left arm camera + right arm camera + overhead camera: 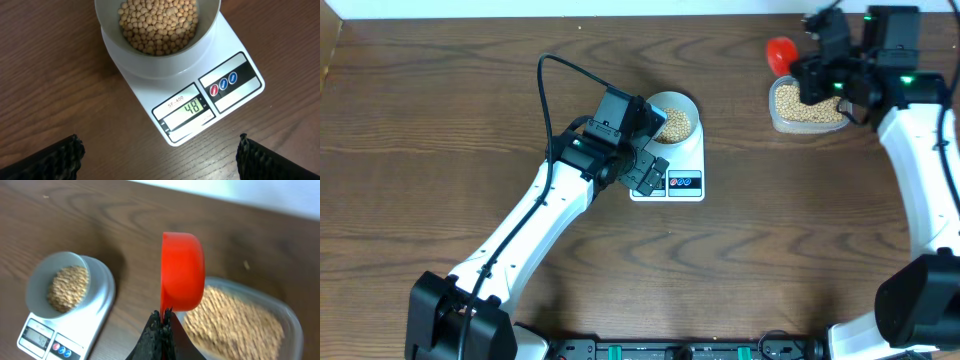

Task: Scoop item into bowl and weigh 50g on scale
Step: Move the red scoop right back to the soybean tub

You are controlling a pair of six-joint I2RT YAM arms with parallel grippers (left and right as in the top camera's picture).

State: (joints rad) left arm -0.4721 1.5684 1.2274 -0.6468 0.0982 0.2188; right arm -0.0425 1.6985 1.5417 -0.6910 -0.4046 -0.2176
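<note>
On the scale (235,60) near the table's middle sat the bowl (205,37), about half full of beans (157,25), and the display (187,108) read 48, just short of the target. The left gripper (159,142) hung above the scale's front edge with its jaws spread wide, grasping nothing. Well apart to the right, the right gripper (162,327) was clenched on the handle of a red scoop (182,270), which stood turned on its edge by the rim of the tub (292,325) of spare beans. Whether any beans lay in the scoop could not be told.

The main risk was overshoot. So little was missing that a normal scoopful would carry the reading well past fifty, and taking beans back out is fiddly. A scoop held on edge would also shed beans on the way over, and round beans roll far on bare wood. The left arm crowded the bowl from above, so it could block the pour. Any brush against bowl or scale would falsify the reading.
</note>
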